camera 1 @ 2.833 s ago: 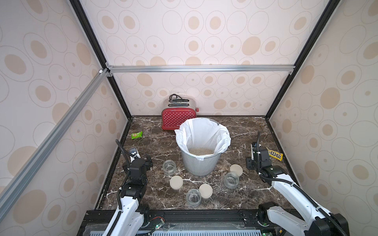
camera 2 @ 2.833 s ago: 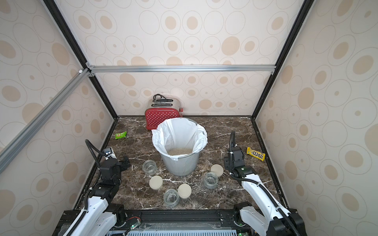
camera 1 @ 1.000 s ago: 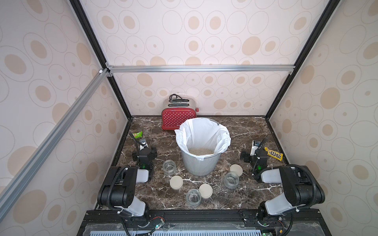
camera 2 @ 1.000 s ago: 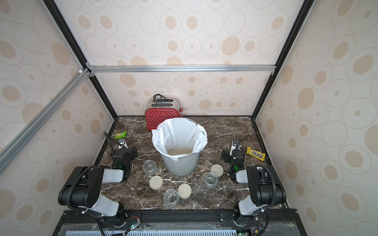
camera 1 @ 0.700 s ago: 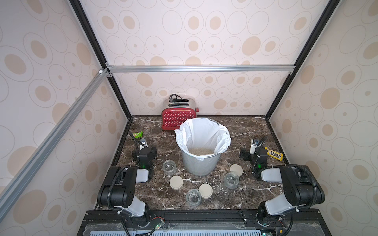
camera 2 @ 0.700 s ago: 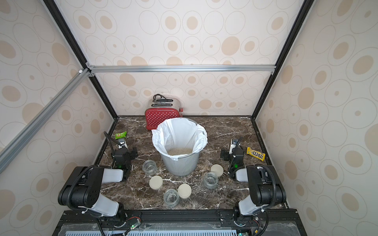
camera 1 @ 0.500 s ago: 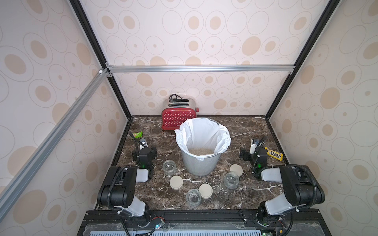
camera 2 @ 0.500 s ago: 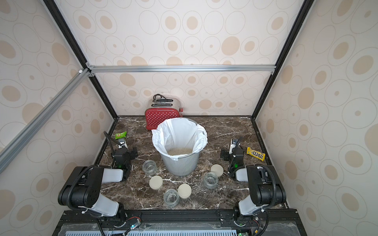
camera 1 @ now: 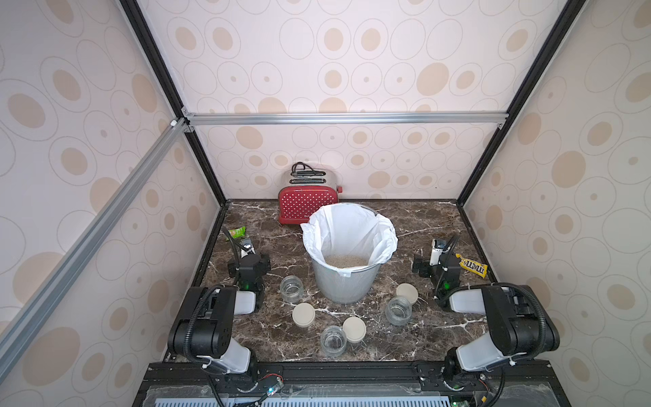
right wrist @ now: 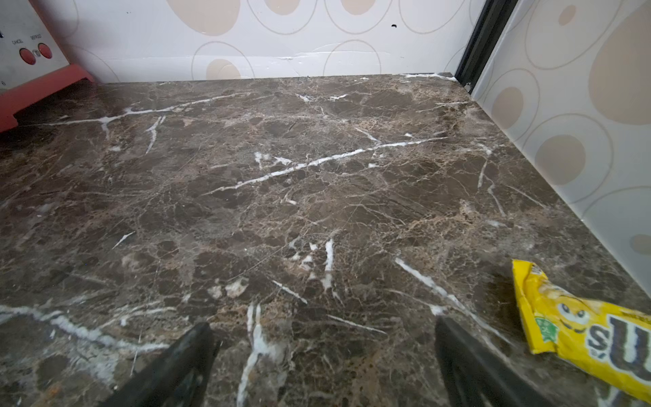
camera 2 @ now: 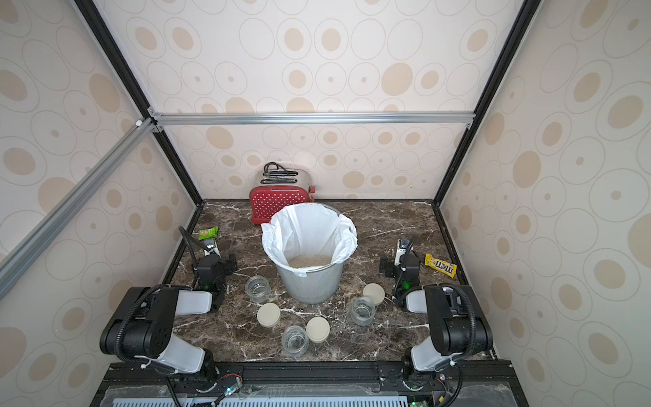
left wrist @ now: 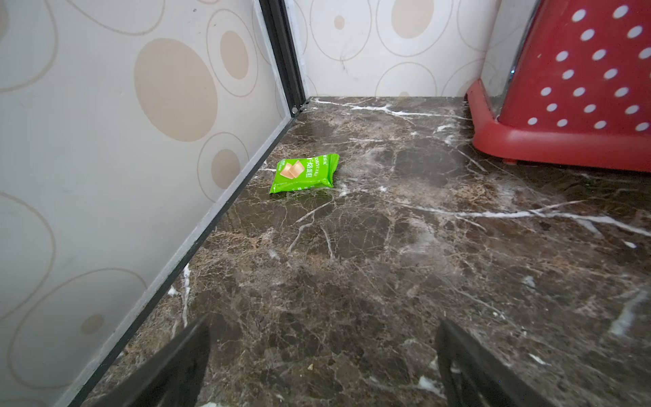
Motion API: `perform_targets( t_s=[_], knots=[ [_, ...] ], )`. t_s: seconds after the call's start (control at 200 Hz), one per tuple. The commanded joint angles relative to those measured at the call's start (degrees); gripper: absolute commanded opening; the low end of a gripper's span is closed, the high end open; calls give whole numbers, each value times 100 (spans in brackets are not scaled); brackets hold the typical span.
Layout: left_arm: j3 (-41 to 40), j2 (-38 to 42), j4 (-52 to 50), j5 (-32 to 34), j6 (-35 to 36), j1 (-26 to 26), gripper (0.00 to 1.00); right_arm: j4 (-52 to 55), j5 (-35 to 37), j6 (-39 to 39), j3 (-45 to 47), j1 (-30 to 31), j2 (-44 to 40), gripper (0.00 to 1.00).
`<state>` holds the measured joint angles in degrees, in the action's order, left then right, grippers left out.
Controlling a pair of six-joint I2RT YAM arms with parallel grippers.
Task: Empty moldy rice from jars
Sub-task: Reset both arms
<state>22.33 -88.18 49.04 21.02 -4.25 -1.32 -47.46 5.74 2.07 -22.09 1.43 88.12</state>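
Bin (camera 1: pixel 343 285) mid-counter, rice (camera 1: pixel 345 261) lying loose at its bottom. Arms folded at the sides. Left gripper (left wrist: pixel 324 326) and right gripper (right wrist: pixel 322 327) have fingers spread wide, holding nothing. Three jars (camera 1: pixel 291 288) stand upright before the bin, apparently empty, lids (camera 1: pixel 303 314) off beside them. Glass is likely light, stiff, slick and breakable, so grip round the wall. Earlier the arms stretched out; now tucked, jars unmoved.

Red white-dotted toaster (camera 1: pixel 307 207), brown white-veined marble table (camera 1: pixel 422 225), green packet (left wrist: pixel 305 173).

both top views overlook the whole countertop (camera 1: pixel 422 218) from above; wrist views skim it.
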Motion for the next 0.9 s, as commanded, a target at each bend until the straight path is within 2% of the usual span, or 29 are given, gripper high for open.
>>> perform_targets(
  t_s=[0.0,0.896],
  knots=[
    [105,-15,84,-10,-15,53,99,18,-60,-61,-76,-12,-40,100],
    [105,-15,78,-10,-21,53,99,81,-29,-85,-106,10,-38,100]
  ],
)
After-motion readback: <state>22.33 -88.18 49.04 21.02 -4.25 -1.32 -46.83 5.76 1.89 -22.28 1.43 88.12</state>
